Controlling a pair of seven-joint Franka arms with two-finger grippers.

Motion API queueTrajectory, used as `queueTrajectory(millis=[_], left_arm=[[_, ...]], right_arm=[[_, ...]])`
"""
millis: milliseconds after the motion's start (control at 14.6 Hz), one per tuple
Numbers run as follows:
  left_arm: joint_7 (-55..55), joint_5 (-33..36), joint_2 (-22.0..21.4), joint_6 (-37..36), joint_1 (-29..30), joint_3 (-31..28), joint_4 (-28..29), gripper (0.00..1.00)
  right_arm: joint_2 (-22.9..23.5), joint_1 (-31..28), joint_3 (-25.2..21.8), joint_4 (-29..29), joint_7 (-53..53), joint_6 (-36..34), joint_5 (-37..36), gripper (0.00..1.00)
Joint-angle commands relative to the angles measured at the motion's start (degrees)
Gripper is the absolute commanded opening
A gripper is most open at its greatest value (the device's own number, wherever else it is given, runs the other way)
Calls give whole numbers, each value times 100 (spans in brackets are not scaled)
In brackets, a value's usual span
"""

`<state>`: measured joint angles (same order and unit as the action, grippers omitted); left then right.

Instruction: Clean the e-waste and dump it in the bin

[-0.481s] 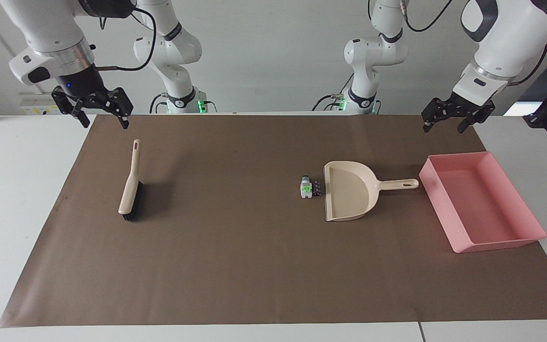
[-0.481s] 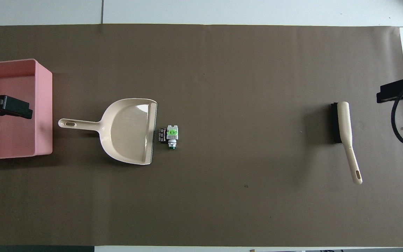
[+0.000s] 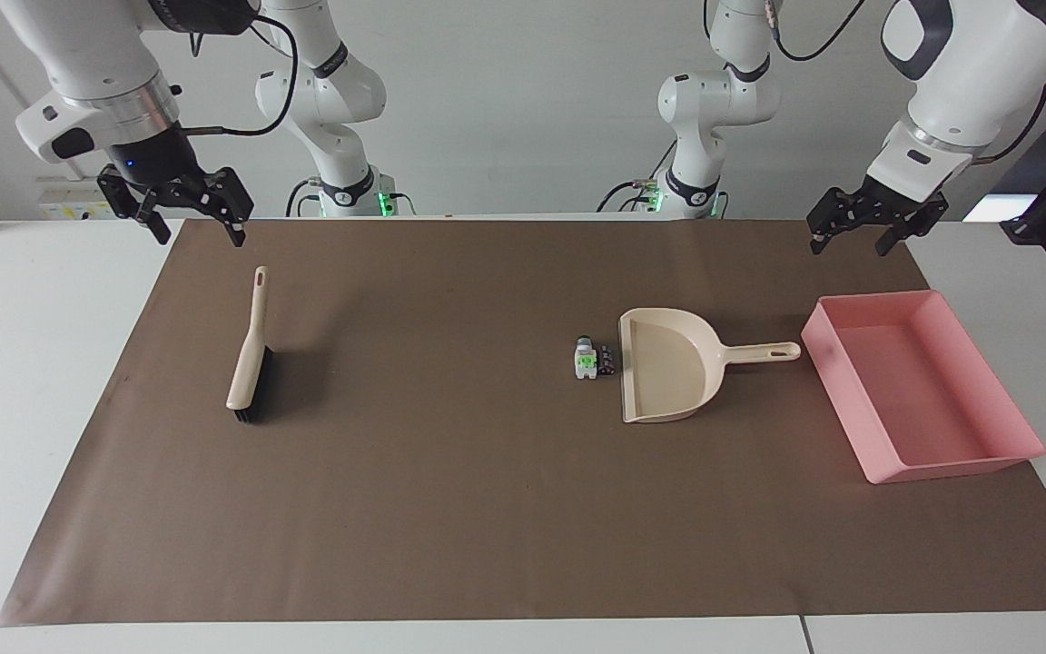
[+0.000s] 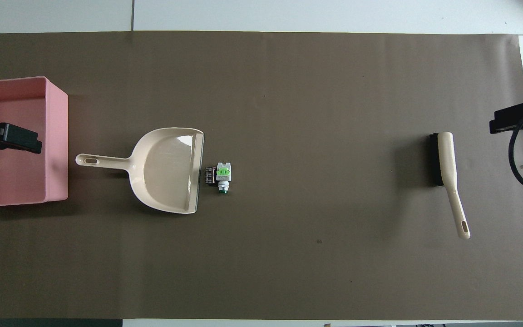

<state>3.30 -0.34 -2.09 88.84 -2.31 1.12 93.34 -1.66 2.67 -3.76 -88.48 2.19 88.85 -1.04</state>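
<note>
We found the tiny white-grey and dark e-waste scraps [image 3: 592, 358] on the bench, touching the beige plastic dustpan's [image 3: 668, 368] lip. Both tools, left [image 3: 861, 232] and right [image 3: 192, 221], hung open and empty. We judged the beige-handled black-bristled brush [image 3: 250, 363] should be grasped first.

Left end effector [image 3: 861, 228] no higher, right end effector [image 3: 191, 214] likewise — no lifts

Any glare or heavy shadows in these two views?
Overhead view: a bright sheen on the dustpan scoop; soft shadow beside the brush. Facing view: the brush casts a soft shadow on the brown mat; no glare.
</note>
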Motion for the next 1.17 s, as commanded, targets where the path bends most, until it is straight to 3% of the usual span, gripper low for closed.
queueTrajectory(millis=[0,275,618,1099], left_arm=[[-48,16,-37,106,46,38,52,99],[-57,16,-37,54,11,38,52,99],[257,25,-2,176,29,38,-27,98],[4067,25,42,606,2,38,35,93]], right_arm=[[-106,-30,-19,-256,-132,124,104,99],[-291,-267,-28,-651,-254,238,104,99],[-967,-513,-28,-2522,-790,1528,112,99],[-959,-874,-37,-4166,-1661,2733,112,99]])
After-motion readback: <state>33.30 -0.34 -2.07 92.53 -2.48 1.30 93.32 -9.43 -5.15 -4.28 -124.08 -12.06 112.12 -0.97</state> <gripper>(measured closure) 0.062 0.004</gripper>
